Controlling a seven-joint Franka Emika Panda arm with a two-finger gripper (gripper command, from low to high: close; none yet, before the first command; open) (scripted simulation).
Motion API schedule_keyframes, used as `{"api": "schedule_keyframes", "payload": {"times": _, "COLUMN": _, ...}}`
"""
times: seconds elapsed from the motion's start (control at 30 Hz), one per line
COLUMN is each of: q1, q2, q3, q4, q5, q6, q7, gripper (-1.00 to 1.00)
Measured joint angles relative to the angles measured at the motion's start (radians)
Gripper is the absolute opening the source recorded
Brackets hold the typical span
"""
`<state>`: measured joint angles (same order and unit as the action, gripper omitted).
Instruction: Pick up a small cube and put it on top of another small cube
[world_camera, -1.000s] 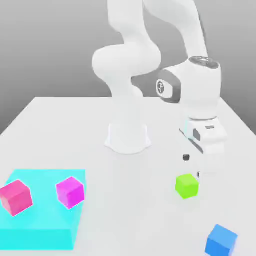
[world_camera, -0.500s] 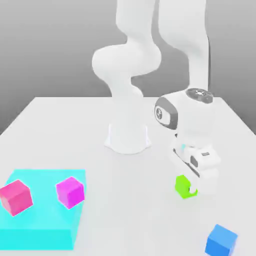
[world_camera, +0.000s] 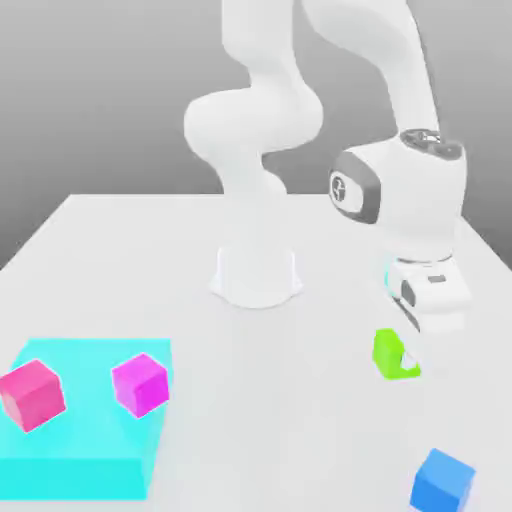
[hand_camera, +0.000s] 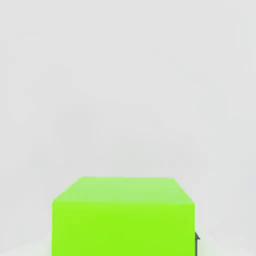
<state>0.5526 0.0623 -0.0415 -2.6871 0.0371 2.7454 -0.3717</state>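
Jaws (world_camera: 405, 357) clamped on the small lime-green cube (world_camera: 390, 354), held a little above the white table (world_camera: 120, 260) toward the exterior view's right, under the white wrist. Seen close from the hand view as a broad green block (hand_camera: 122, 215) with bare table beyond it.

Elsewhere: a blue cube (world_camera: 442, 479) near the front edge on the exterior view's right, well apart from the held one; two magenta cubes (world_camera: 140, 383) (world_camera: 32, 394) sitting side by side on a flat cyan pad (world_camera: 90, 465) at the exterior view's left.

Risks from here, as judgement only:
- Looks gripped near one side rather than square across the middle, so could twist or slip out during a fast swing
- Carried too low, could clip the target cube and knock it aside instead of landing on top
- Released off-centre or tilted, likely to topple off, since both cubes are small and leave little margin
- Let go from too high, apt to bounce and roll away
- Unclear which cube serves as base; picking the wrong one spoils the stack
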Motion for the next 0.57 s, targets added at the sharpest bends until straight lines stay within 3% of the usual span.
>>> {"api": "schedule_keyframes", "payload": {"times": 0.3, "q1": -0.018, "q2": 0.142, "q3": -0.055, "q4": 0.326, "q5": 0.007, "q6": -0.183, "q7": 0.273, "gripper": -1.0}}
{"api": "schedule_keyframes", "payload": {"times": 0.43, "q1": -0.026, "q2": 0.261, "q3": -0.055, "q4": 0.377, "q5": 0.027, "q6": -0.116, "q7": 0.297, "gripper": -1.0}}
{"api": "schedule_keyframes", "payload": {"times": 0.47, "q1": -0.029, "q2": 0.295, "q3": -0.05, "q4": 0.38, "q5": 0.034, "q6": -0.086, "q7": 0.294, "gripper": 1.0}}
{"api": "schedule_keyframes", "payload": {"times": 0.57, "q1": -0.029, "q2": 0.295, "q3": -0.05, "q4": 0.38, "q5": 0.034, "q6": -0.086, "q7": 0.294, "gripper": 1.0}}
